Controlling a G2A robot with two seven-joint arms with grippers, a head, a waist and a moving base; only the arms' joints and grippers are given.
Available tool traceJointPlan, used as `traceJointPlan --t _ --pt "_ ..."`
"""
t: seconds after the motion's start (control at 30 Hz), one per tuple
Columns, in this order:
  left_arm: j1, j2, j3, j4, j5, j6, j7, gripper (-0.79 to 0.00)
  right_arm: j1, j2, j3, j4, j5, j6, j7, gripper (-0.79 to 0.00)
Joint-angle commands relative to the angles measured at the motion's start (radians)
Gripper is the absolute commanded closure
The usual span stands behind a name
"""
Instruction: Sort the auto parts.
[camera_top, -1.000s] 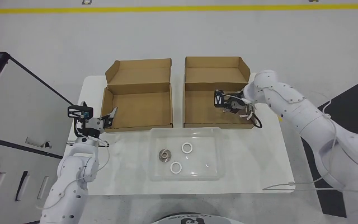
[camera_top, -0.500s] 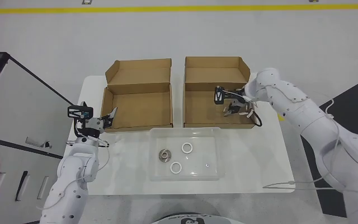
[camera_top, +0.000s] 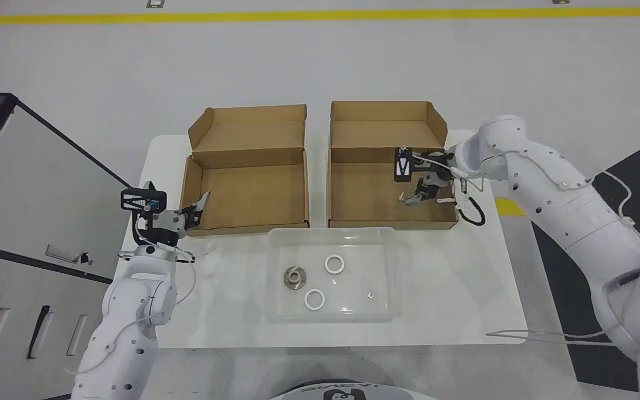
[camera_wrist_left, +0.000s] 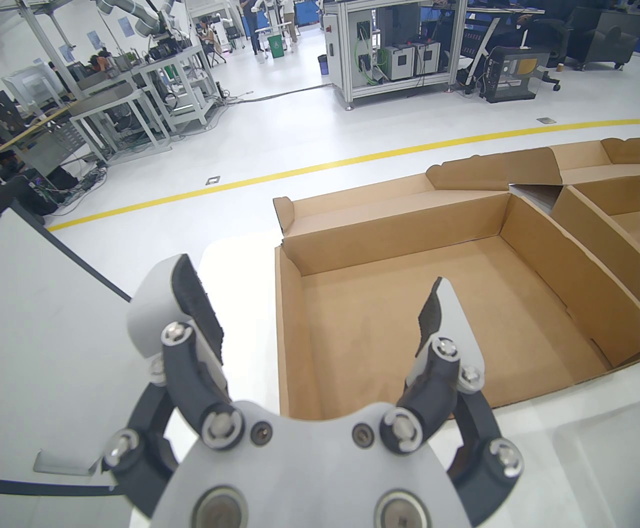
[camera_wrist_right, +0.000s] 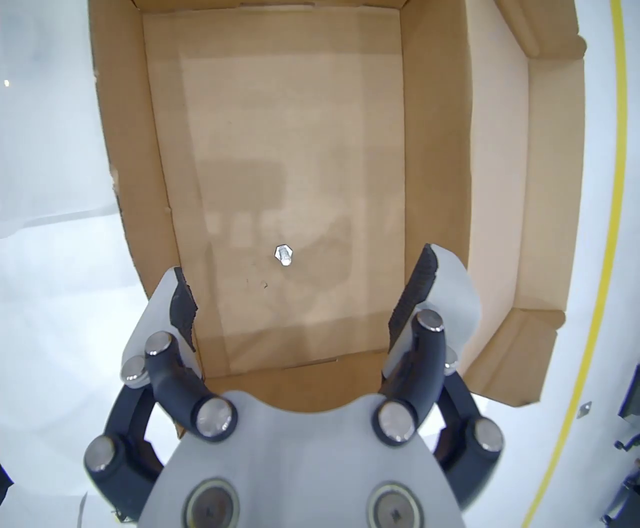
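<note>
The right fingers (camera_wrist_right: 425, 272) hang spread and empty over the right-hand box (camera_wrist_right: 435, 150). A small silver bolt (camera_wrist_right: 283, 255) lies on the box floor just ahead of their tips, touching neither. The left fingers (camera_wrist_left: 440, 310), also spread and holding nothing, sit over the surface (camera_top: 460, 300) beside the other box (camera_wrist_left: 400, 220). Well apart from both, a clear tray (camera_top: 330, 236) holds two white rings (camera_top: 334, 264) and a metal hub (camera_top: 294, 276).

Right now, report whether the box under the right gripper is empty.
Not empty: one small bolt lies on the box floor, below the right gripper, jaws open.
</note>
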Motion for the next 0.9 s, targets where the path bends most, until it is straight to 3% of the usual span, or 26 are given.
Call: traceJointPlan --t 0.0,0.47,0.6,0.87 --pt "0.0 0.0 0.0 0.0 0.0 0.0 0.0 -0.785 -0.025 0.025 0.035 -0.06 0.011 -0.01 0.017 -0.785" --pt "0.0 0.0 0.0 0.0 0.0 0.0 0.0 -0.785 -0.172 0.192 0.204 -0.509 0.239 -0.026 0.264 -0.785" --pt "0.0 0.0 0.0 0.0 0.0 0.0 0.0 -0.785 -0.155 0.233 0.14 -0.582 0.263 -0.026 0.264 -0.785" --pt "0.0 0.0 0.0 0.0 0.0 0.0 0.0 -0.785 0.03 0.286 -0.06 -0.661 0.317 -0.026 0.265 -0.785"
